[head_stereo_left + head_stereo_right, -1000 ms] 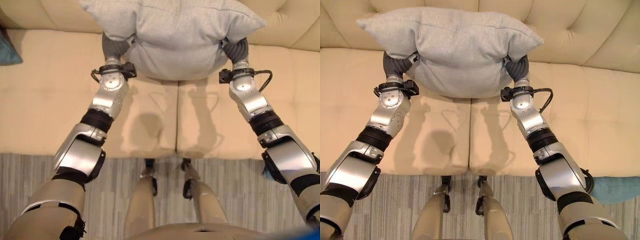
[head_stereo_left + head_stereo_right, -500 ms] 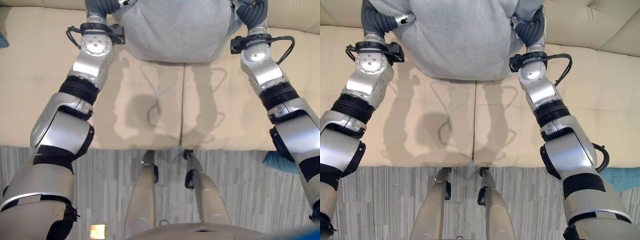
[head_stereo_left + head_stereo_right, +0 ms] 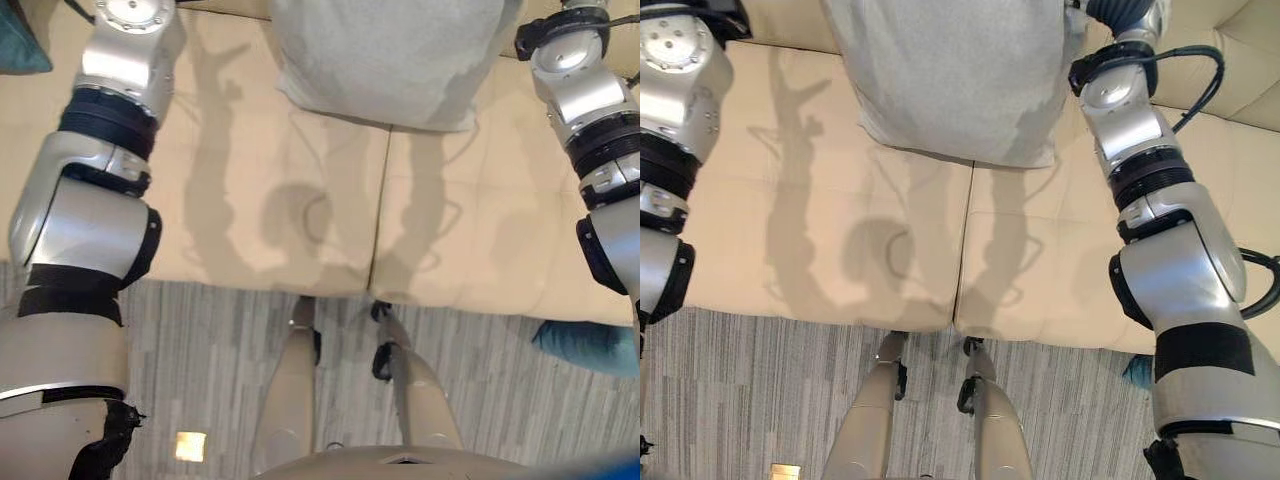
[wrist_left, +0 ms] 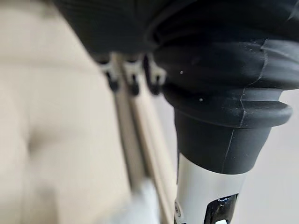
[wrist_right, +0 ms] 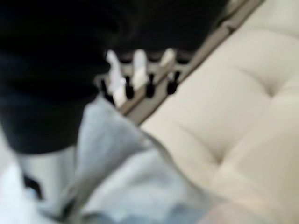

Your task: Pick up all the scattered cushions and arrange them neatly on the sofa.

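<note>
A light grey cushion [image 3: 385,60] lies at the back of the beige sofa seat [image 3: 250,200], over the seam between the two seat pads. Its upper part runs past the top edge of the eye views. My left hand [image 4: 133,77] has straight fingers pointing at the sofa's backrest, and a corner of the grey cushion [image 4: 135,210] shows beside its wrist. My right hand [image 5: 140,70] also has straight fingers, with the grey cushion [image 5: 131,177] lying against its wrist side. Both forearms reach past the top of the eye views, the left one well apart from the cushion.
A teal cushion [image 3: 20,50] sits on the sofa at the far left. Another teal cushion [image 3: 590,345] lies on the grey striped rug [image 3: 200,350] at the lower right, just in front of the sofa. The tufted backrest [image 5: 243,84] rises behind the seat.
The camera has tipped forward and down. Both arms have reached farther toward the backrest and spread apart. The grey cushion, earlier held up between both hands, now rests on the seat.
</note>
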### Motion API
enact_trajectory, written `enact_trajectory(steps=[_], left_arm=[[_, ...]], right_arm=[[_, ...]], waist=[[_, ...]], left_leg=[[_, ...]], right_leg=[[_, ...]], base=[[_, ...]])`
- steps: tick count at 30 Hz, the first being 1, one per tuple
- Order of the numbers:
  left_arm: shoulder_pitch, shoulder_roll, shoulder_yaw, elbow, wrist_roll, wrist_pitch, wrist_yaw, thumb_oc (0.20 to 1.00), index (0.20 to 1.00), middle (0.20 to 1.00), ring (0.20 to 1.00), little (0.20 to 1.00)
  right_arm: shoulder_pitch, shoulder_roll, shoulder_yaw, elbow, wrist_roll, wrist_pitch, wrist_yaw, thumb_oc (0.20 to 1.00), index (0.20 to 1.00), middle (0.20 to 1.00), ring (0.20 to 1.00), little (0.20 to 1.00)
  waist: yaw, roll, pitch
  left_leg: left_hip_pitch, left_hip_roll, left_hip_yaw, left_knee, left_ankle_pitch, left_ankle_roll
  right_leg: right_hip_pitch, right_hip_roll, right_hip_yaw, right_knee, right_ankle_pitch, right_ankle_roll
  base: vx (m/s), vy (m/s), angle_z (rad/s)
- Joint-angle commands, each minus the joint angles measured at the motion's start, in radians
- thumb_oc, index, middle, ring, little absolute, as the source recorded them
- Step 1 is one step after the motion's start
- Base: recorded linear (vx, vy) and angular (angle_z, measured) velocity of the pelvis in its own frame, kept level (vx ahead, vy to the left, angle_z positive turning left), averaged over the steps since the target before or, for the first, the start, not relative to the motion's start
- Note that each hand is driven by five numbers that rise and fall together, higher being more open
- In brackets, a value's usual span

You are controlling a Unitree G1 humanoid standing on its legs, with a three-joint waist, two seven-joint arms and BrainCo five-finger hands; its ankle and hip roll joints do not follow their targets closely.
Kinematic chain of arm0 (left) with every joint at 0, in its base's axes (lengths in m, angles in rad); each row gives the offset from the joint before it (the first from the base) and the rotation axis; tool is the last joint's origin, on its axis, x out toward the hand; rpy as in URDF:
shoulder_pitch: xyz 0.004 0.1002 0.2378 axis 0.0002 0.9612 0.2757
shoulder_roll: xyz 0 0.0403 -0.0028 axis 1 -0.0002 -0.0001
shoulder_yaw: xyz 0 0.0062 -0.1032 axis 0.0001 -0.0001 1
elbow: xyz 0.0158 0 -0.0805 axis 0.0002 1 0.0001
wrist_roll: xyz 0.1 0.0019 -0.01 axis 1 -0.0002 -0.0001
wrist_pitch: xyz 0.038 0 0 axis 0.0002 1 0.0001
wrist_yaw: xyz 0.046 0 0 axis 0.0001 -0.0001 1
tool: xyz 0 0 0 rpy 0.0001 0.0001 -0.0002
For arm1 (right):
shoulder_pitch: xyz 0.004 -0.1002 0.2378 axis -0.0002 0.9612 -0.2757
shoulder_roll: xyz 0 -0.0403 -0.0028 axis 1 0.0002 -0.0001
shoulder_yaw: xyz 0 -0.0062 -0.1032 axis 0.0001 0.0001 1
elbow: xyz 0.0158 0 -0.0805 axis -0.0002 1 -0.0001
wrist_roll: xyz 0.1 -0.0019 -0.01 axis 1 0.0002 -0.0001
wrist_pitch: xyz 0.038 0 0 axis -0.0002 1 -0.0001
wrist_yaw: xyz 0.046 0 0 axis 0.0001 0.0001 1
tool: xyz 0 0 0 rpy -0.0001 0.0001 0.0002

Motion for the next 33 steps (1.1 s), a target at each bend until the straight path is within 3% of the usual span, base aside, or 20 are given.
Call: enact_trajectory(steps=[1,4,5,6,11,12,13,17,21,24,28,33], left_arm=[[-0.019,0.020,-0.010,0.040,0.030,-0.034,-0.008,1.000,1.000,1.000,1.000,1.000],[0.074,0.050,0.033,-0.006,0.033,-0.041,-0.018,1.000,1.000,1.000,1.000,1.000],[0.249,0.094,0.112,-0.147,0.060,-0.057,-0.031,1.000,1.000,1.000,1.000,1.000],[0.258,0.094,0.117,-0.153,0.062,-0.056,-0.029,1.000,1.000,1.000,1.000,1.000],[0.709,0.100,0.363,-0.431,0.106,-0.065,-0.075,1.000,1.000,1.000,1.000,1.000],[0.719,0.100,0.367,-0.438,0.107,-0.063,-0.074,1.000,1.000,1.000,1.000,1.000],[0.927,0.058,0.472,-0.544,0.120,-0.058,-0.108,1.000,1.000,1.000,1.000,1.000],[1.250,-0.049,0.595,-0.641,0.168,-0.019,-0.180,1.000,1.000,1.000,1.000,1.000],[1.449,-0.176,0.656,-0.602,0.191,0.021,-0.244,1.000,1.000,1.000,1.000,1.000],[1.582,-0.255,0.646,-0.499,0.291,0.062,-0.295,1.000,1.000,1.000,1.000,1.000],[1.664,-0.313,0.628,-0.382,0.390,0.084,-0.330,1.000,1.000,1.000,1.000,1.000],[1.723,-0.393,0.606,-0.231,0.394,0.097,-0.381,1.000,1.000,1.000,1.000,1.000]], right_arm=[[-0.049,-0.039,0.007,0.005,0.014,-0.041,-0.015,1.000,1.000,1.000,1.000,1.000],[0.020,-0.077,-0.017,-0.036,0.012,-0.046,-0.009,1.000,1.000,1.000,1.000,1.000],[0.148,-0.130,-0.074,-0.136,-0.027,-0.052,0.000,1.000,1.000,1.000,1.000,1.000],[0.154,-0.129,-0.075,-0.140,-0.029,-0.050,-0.001,1.000,1.000,1.000,1.000,1.000],[0.504,-0.172,-0.284,-0.350,-0.113,-0.070,0.024,1.000,1.000,1.000,1.000,1.000],[0.512,-0.171,-0.287,-0.356,-0.115,-0.068,0.024,1.000,1.000,1.000,1.000,1.000],[0.695,-0.157,-0.390,-0.445,-0.144,-0.078,0.060,1.000,1.000,1.000,1.000,1.000],[1.026,-0.092,-0.513,-0.563,-0.199,-0.083,0.167,1.000,1.000,1.000,1.000,1.000],[1.228,-0.013,-0.556,-0.578,-0.244,-0.079,0.257,1.000,1.000,1.000,1.000,1.000],[1.342,0.057,-0.565,-0.515,-0.246,-0.086,0.343,1.000,1.000,1.000,1.000,1.000],[1.393,0.098,-0.533,-0.438,-0.252,-0.100,0.409,1.000,1.000,1.000,1.000,1.000],[1.435,0.163,-0.501,-0.327,-0.246,-0.102,0.454,1.000,1.000,1.000,1.000,1.000]], waist=[[0.023,0.019,-0.039],[0.021,0.015,-0.042],[0.022,0.007,-0.051],[0.021,0.008,-0.053],[0.025,-0.016,-0.068],[0.024,-0.016,-0.070],[0.027,-0.024,-0.076],[0.024,-0.036,-0.088],[0.024,-0.039,-0.103],[0.021,-0.033,-0.121],[0.028,-0.021,-0.138],[0.043,-0.006,-0.148]], left_leg=[[0.192,0.007,-0.021,-0.076,-0.140,-0.027],[0.204,0.002,-0.007,-0.065,-0.122,-0.026],[0.237,0.007,0.000,-0.052,-0.140,-0.028],[0.239,0.007,0.000,-0.052,-0.141,-0.028],[0.310,0.015,0.012,-0.015,-0.186,-0.025],[0.312,0.015,0.012,-0.015,-0.187,-0.025],[0.345,0.018,0.014,-0.008,-0.201,-0.023],[0.437,0.028,0.021,-0.021,-0.216,-0.022],[0.526,0.041,0.032,-0.038,-0.225,-0.021],[0.600,0.045,0.039,-0.055,-0.226,-0.016],[0.658,0.047,0.050,-0.066,-0.229,-0.014],[0.728,0.049,0.057,-0.077,-0.237,-0.011]], right_leg=[[0.066,-0.024,-0.040,0.049,-0.088,0.132],[0.088,-0.030,-0.057,0.047,-0.075,0.118],[0.136,-0.028,-0.063,0.038,-0.083,0.114],[0.139,-0.028,-0.063,0.037,-0.083,0.114],[0.242,-0.022,-0.072,0.018,-0.100,0.106],[0.244,-0.022,-0.072,0.017,-0.100,0.107],[0.286,-0.019,-0.075,0.010,-0.107,0.105],[0.374,-0.014,-0.075,-0.008,-0.120,0.105],[0.449,-0.007,-0.074,-0.016,-0.135,0.102],[0.512,-0.002,-0.068,-0.016,-0.153,0.097],[0.559,0.002,-0.063,-0.021,-0.162,0.094],[0.624,0.007,-0.056,-0.023,-0.184,0.088]], base=[[0.00,0.000,0.00],[-0.04,0.006,0.02],[-0.05,-0.001,0.05],[0.05,-0.031,0.07],[0.04,-0.028,0.02],[0.06,-0.020,-0.01],[0.06,-0.009,-0.02],[0.06,0.000,-0.01],[0.04,0.020,-0.01],[-0.01,0.048,-0.03],[-0.03,0.048,0.01],[-0.03,0.018,-0.03]])
